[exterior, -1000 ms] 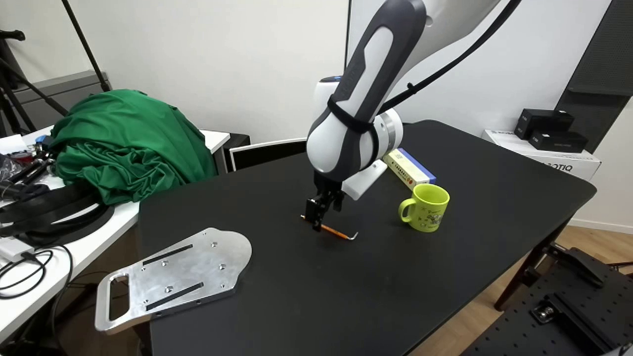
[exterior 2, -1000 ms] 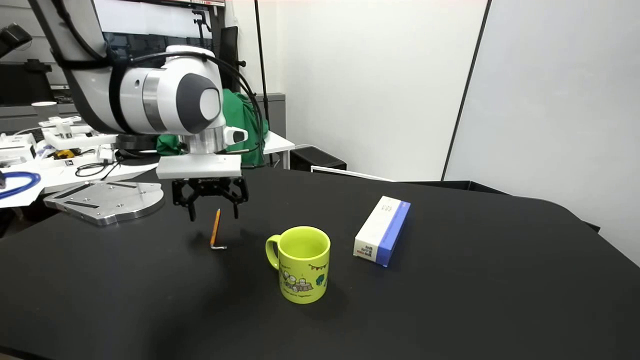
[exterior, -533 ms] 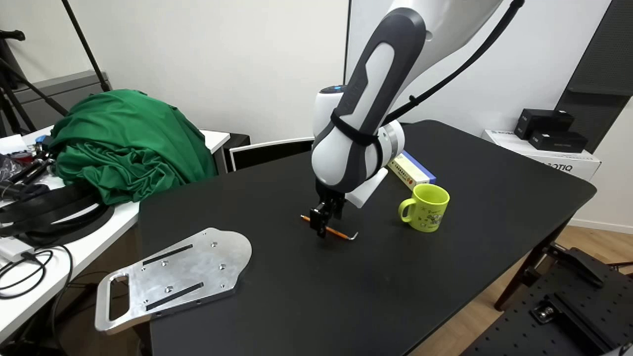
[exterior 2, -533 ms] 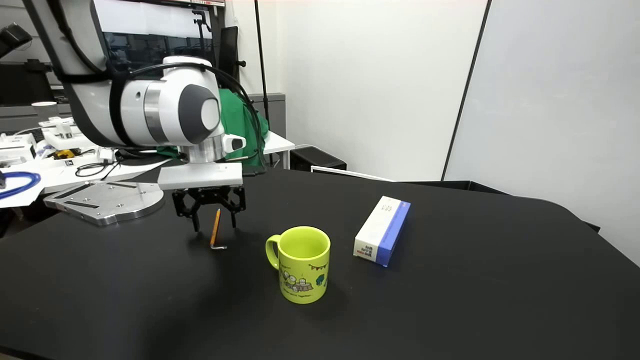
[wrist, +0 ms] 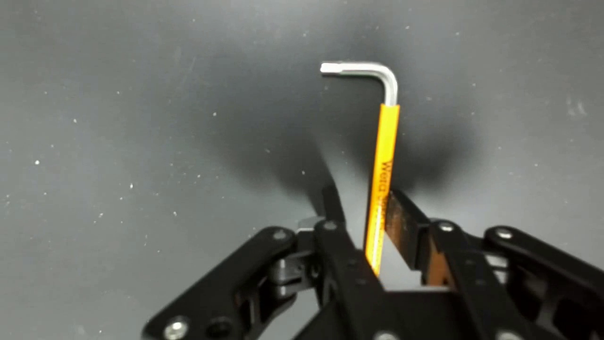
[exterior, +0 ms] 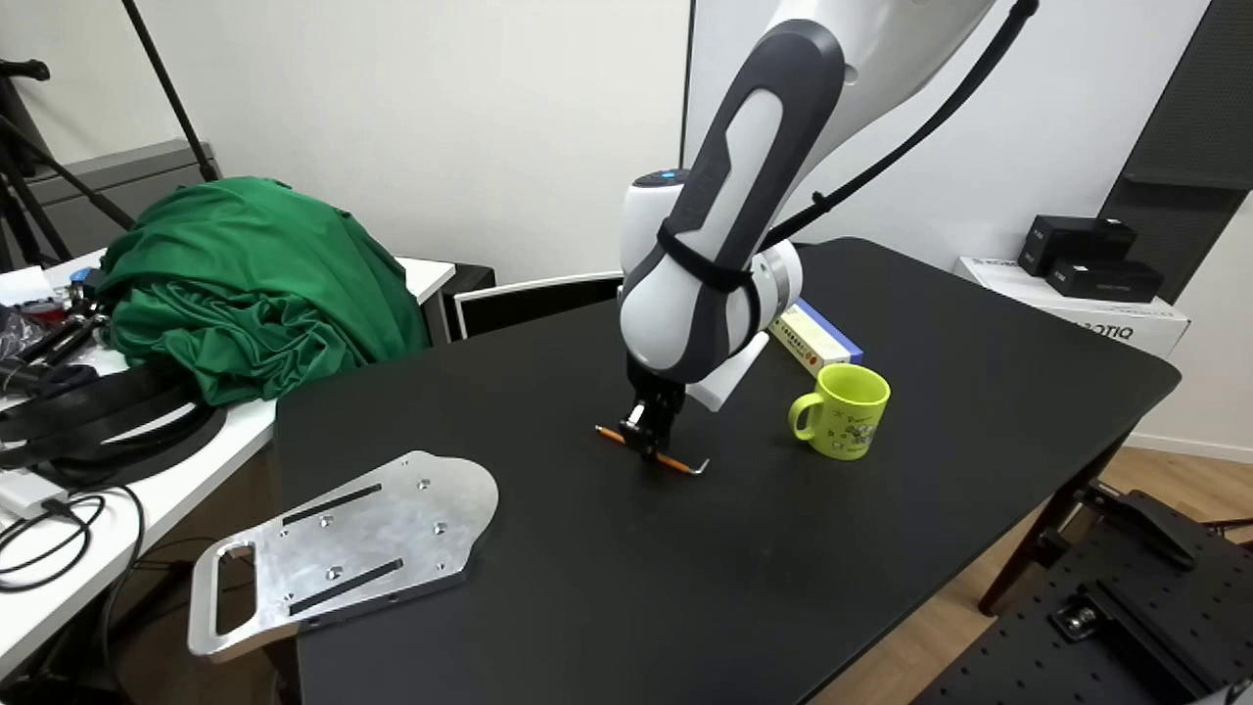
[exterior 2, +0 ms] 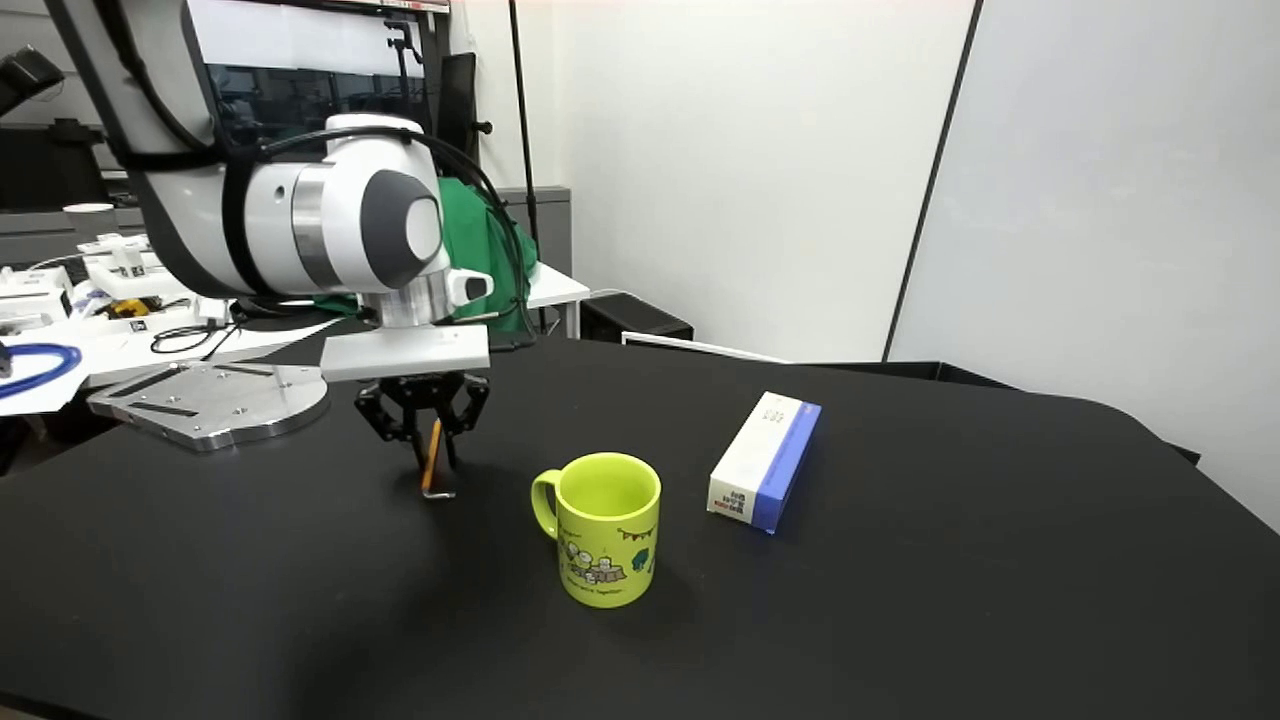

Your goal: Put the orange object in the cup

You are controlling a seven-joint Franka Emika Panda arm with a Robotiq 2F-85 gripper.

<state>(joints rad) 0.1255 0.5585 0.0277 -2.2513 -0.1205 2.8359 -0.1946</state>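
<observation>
Black table (exterior: 607,587): box (exterior 2: 765,462) near mug (exterior 2: 605,540), metal plate (exterior: 377,529) well apart.

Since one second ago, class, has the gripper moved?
Yes, down: in an exterior view, the gripper reaches lower than the top of the unmoved green mug; a second ago it ended higher.

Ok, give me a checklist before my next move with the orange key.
1. The claw straddling the key: ok, in the wrist view.
2. The claw closed on the key: not ok, a gap shows along one side.
3. The key lifted off the table: not ok, it lies there.
4. Touch on the key's other side: cannot tell.
5. The mug upright, mouth uncovered: ok.
6. The box apart from the mug: ok, in an exterior view.
</observation>
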